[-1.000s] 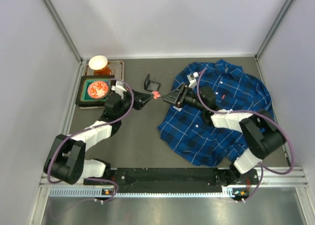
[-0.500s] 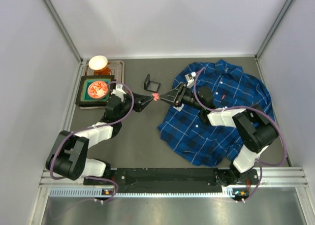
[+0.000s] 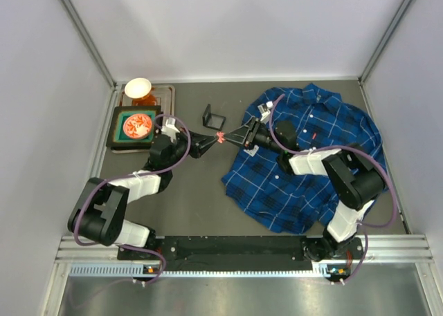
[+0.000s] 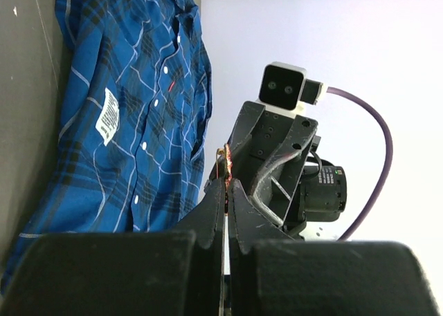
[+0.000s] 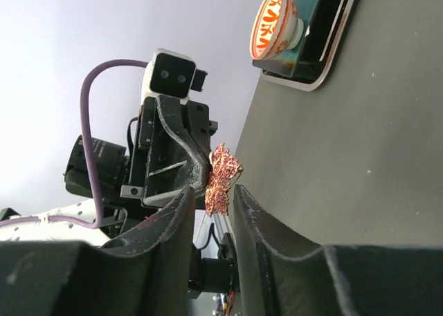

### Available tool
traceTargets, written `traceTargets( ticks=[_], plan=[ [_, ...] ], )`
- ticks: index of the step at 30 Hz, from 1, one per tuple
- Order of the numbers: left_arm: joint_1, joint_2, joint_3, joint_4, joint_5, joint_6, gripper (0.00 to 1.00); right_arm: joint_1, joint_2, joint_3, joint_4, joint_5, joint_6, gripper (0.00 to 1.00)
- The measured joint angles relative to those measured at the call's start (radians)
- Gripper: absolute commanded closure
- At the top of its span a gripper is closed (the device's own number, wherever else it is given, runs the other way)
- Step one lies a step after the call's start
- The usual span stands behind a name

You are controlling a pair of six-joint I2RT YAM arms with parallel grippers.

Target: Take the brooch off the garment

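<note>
**Brooch held in the air between the two claws, away from the garment**

The brooch (image 3: 220,137) is seen above the bare desk (image 3: 194,191), just left of the garment (image 3: 311,171) and not touching it. It is reddish-pink with a golden edge and is shaped somewhat like a flower or bow.

The left claw (image 3: 212,140) is pressed together on the brooch. In the left wrist view only a thin slit is left between its fingers (image 4: 211,212), and the brooch is seen edge-on at their tips.

The right claw (image 3: 230,135) is pointed at the left one, tip to tip. Its fingers (image 5: 176,219) are spread, and the brooch is placed between their tips. It cannot be told whether they touch it.

The garment is laid out crumpled on the right half of the desk. A white label (image 4: 106,115) with dark print is sewn on it, but the print is too small to be read. White buttons (image 4: 165,70) and a small red mark (image 4: 171,86) are also seen on the cloth.

A bowl (image 5: 277,15) with an orange-red pattern is kept in a dark tray (image 3: 111,135) at the far left. No writing can be read on it.
</note>
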Motion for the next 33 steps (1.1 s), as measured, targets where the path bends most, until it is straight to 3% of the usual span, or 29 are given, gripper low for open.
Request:
traceTargets(
  ticks=[3, 6, 8, 9, 10, 13, 17, 23, 27, 33],
  plan=[
    [0.000, 0.005, 0.000, 0.005, 0.011, -0.005, 1.00, 0.000, 0.009, 0.001, 0.008, 0.000, 0.002, 0.83],
    [0.000, 0.005, 0.000, 0.020, 0.014, -0.011, 1.00, 0.000, 0.015, 0.001, 0.022, 0.000, 0.006, 1.00],
    [0.000, 0.005, 0.000, 0.025, 0.014, -0.011, 0.98, 0.000, 0.019, 0.001, 0.035, 0.001, 0.019, 1.00],
    [0.001, 0.005, 0.000, 0.025, 0.014, -0.010, 0.88, 0.000, 0.019, 0.001, 0.038, 0.001, 0.021, 1.00],
    [0.002, 0.005, 0.000, 0.022, 0.014, -0.007, 0.61, 0.000, 0.022, 0.001, 0.041, 0.001, 0.027, 1.00],
    [0.009, -0.006, -0.005, -0.014, 0.009, 0.021, 0.35, 0.000, 0.044, 0.012, 0.060, -0.001, 0.032, 1.00],
    [0.042, -0.103, -0.015, -0.189, -0.015, 0.108, 0.32, -0.001, 0.118, 0.083, 0.064, 0.001, 0.021, 1.00],
    [0.119, -0.340, 0.034, -0.541, -0.051, 0.369, 0.32, -0.012, 0.249, 0.212, 0.035, 0.022, -0.021, 1.00],
    [0.127, -0.389, 0.155, -0.745, -0.071, 0.538, 0.32, -0.032, 0.361, 0.311, 0.009, 0.047, -0.043, 1.00],
    [0.105, -0.397, 0.225, -0.889, -0.096, 0.705, 0.33, -0.057, 0.495, 0.442, -0.083, 0.081, -0.070, 1.00]
  ],
)
